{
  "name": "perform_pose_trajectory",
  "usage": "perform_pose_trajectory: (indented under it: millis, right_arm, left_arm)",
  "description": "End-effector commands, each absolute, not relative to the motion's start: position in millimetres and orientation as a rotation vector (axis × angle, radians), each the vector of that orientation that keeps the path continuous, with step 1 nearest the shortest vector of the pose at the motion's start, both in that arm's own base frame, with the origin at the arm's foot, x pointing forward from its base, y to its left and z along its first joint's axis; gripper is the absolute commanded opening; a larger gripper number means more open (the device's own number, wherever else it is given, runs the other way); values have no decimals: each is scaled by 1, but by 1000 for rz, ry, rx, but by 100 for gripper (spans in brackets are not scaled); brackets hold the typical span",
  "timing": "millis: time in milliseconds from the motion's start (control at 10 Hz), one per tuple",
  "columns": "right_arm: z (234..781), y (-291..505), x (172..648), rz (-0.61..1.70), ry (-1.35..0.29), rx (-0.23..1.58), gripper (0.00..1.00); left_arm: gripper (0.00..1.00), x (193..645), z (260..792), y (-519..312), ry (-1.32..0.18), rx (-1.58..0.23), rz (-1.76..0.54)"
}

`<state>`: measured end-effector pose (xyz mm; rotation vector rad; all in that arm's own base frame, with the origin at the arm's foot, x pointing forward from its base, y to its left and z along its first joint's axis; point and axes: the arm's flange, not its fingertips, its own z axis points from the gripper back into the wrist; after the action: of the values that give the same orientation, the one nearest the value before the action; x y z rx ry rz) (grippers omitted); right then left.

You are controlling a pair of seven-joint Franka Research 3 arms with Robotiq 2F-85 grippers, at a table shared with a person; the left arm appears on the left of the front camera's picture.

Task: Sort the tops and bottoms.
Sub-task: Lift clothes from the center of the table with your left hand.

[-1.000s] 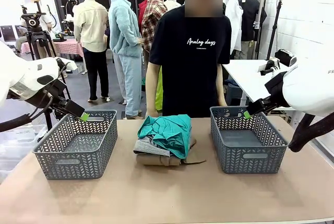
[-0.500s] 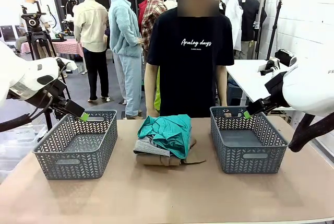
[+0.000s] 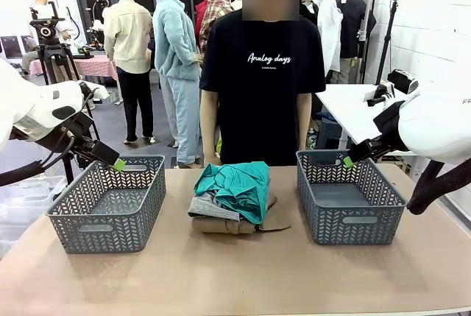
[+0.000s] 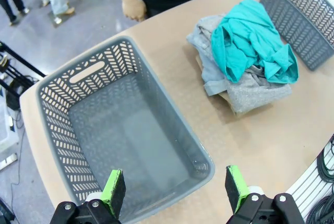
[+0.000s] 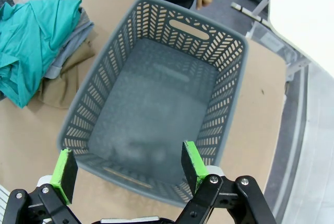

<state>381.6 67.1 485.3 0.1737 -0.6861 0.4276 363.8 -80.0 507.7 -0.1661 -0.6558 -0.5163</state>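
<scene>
My left end effector (image 4: 174, 188) hangs spread wide and empty above the left basket (image 3: 110, 216). My right end effector (image 5: 128, 169) is equally spread and empty above the right basket (image 3: 353, 222). The tops (image 3: 234, 197) lie stacked on the bench (image 3: 221, 272) between the baskets, teal uppermost, long axis left-right. The bottoms (image 4: 205, 62) seem sandwiched beneath.

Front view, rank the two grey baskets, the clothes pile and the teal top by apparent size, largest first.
1. Left basket and right basket: about alike, so unranked against each other.
2. Clothes pile.
3. Teal top, lying on that pile.
</scene>
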Motion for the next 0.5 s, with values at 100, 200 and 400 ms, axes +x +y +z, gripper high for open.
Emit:
perform_pose_trajectory:
  millis: [100, 200, 400]
  right_arm:
    - [484, 67, 383, 423, -690, 172, 100]
    - [484, 67, 383, 423, -690, 172, 100]
    - [484, 67, 383, 423, -690, 172, 100]
  left_arm:
    - [100, 365, 507, -78, -663, -164, -518]
    - [100, 365, 507, -78, -663, -164, -518]
    - [100, 365, 507, -78, -663, -164, -518]
